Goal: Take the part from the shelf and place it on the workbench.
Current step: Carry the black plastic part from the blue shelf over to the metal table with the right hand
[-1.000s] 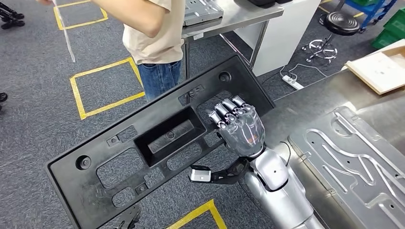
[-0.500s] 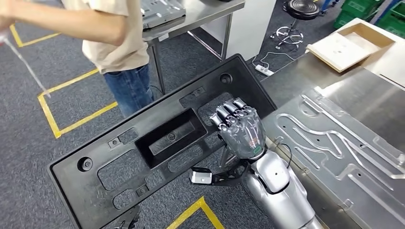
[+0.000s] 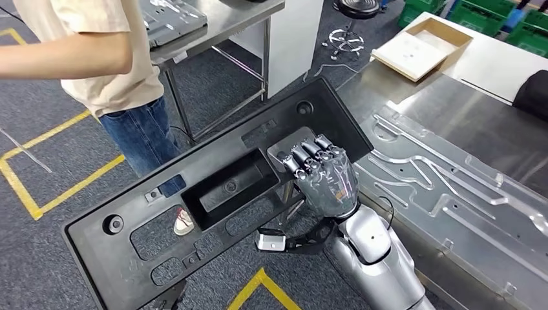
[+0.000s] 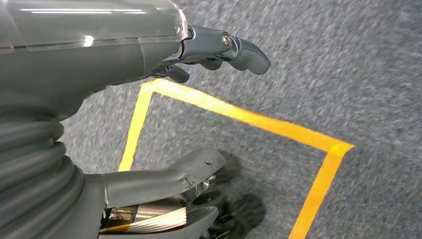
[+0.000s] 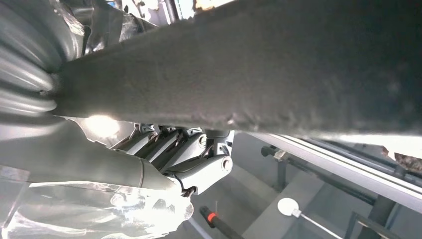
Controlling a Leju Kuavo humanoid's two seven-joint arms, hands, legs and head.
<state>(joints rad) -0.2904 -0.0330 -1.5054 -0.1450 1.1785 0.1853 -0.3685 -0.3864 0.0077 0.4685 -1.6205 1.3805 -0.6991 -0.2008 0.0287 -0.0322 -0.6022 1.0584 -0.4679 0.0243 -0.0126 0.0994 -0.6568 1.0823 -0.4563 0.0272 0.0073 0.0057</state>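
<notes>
The part, a long black plastic panel (image 3: 213, 194) with a sunken middle pocket and several cut-outs, is held tilted in the air in the head view, its far end over the corner of the workbench (image 3: 465, 123). My right hand (image 3: 323, 177) grips it near that end, fingers curled through an opening. In the right wrist view the panel's dark edge (image 5: 278, 69) crosses in front, with my fingers (image 5: 189, 149) wrapped under it. My left hand (image 4: 124, 59) hangs over grey carpet, fingers apart and holding nothing.
A large stamped metal sheet (image 3: 452, 194) lies on the steel workbench, a flat cardboard box (image 3: 420, 45) beyond it. A person (image 3: 110, 58) stands at the upper left beside another steel table (image 3: 213, 22). Yellow tape (image 3: 258, 284) marks the carpet.
The camera has turned right: the workbench and metal sheet take up more of the picture and the person has slid left. My right hand keeps the same grip on the panel.
</notes>
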